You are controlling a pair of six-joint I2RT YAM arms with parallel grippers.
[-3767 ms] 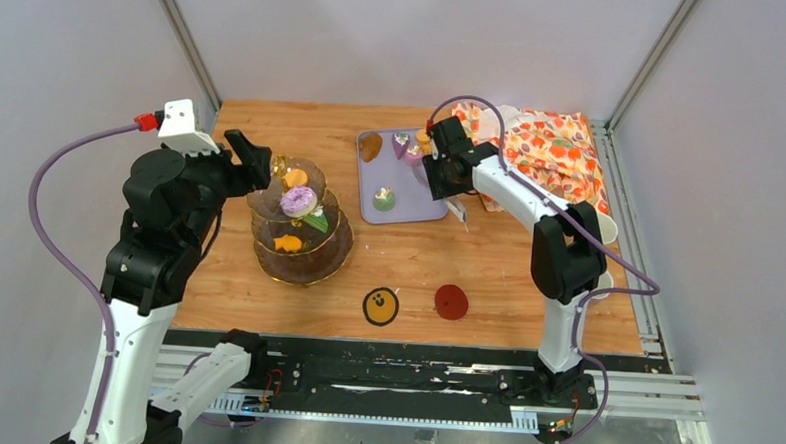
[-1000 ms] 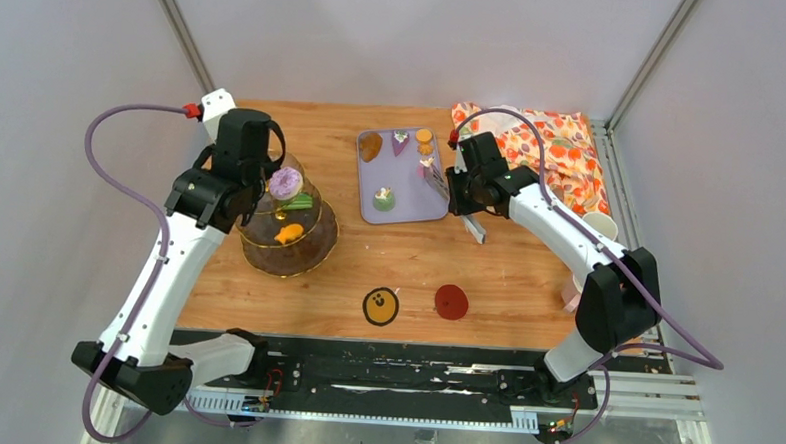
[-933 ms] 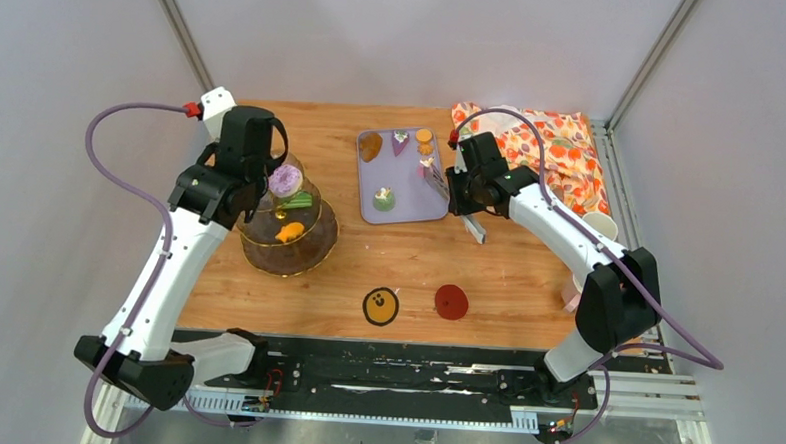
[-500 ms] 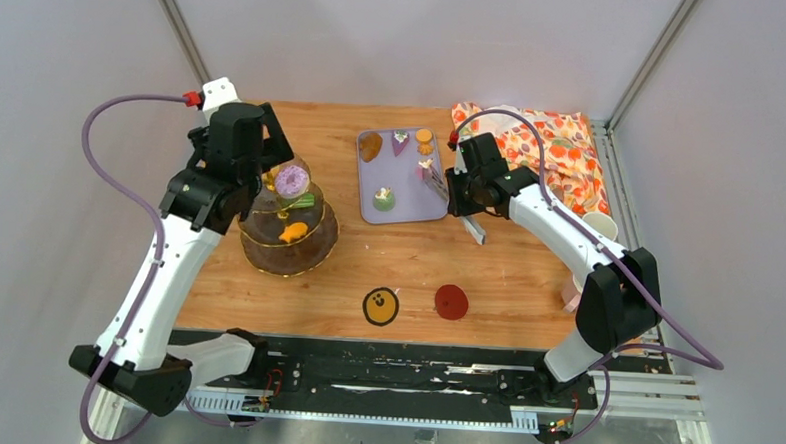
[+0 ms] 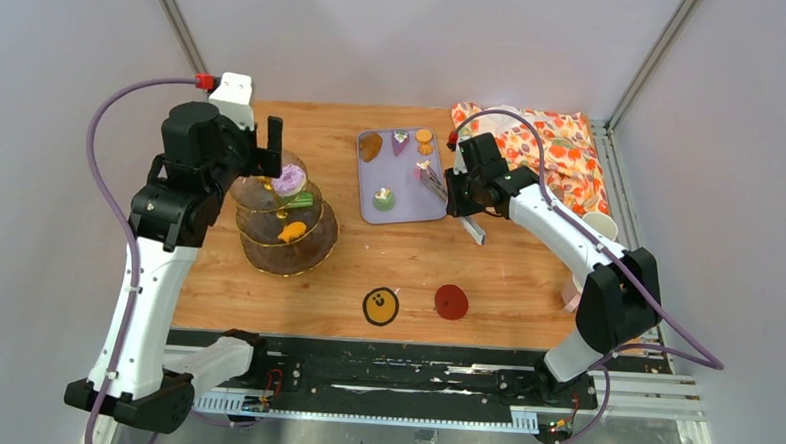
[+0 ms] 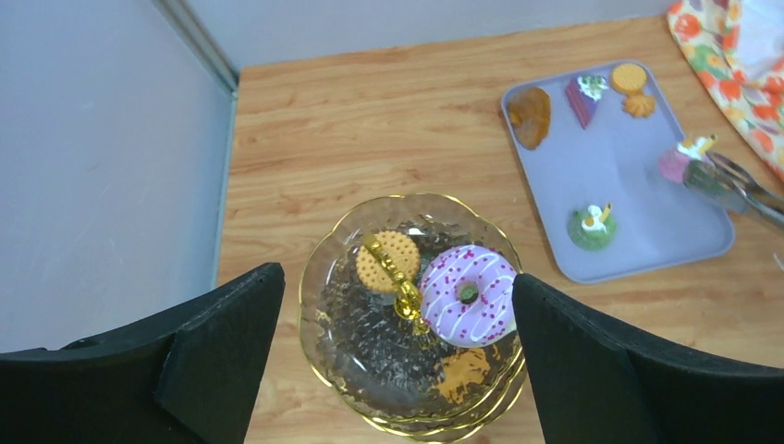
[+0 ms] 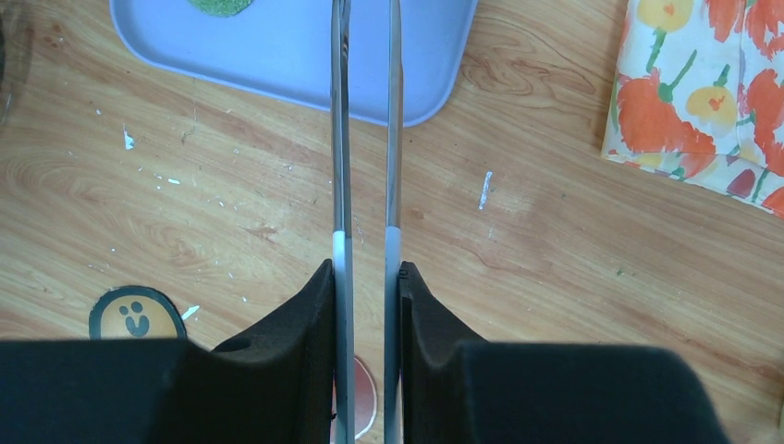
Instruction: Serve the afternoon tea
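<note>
Above the upright stand point(image 5: 313, 241), left fingers point(image 5: 272, 145) spread wide, empty, now slightly lower; right fingers point(image 5: 458, 203) clamp tongs point(image 7: 339, 139) pointing ten o'clock over tray point(image 5: 415, 205).

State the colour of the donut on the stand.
Purple donut with white drizzle; clearest in left wrist view.

Wooden table point(image 5: 418, 255), glass stand point(image 5: 272, 259), lilac tray point(image 5: 412, 188), floral cloth point(image 5: 564, 154)

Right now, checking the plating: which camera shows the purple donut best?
Left wrist: the purple donut lies large, almost unobstructed on the glass stand, top tier. Top external shows it small; right wrist misses it.
</note>
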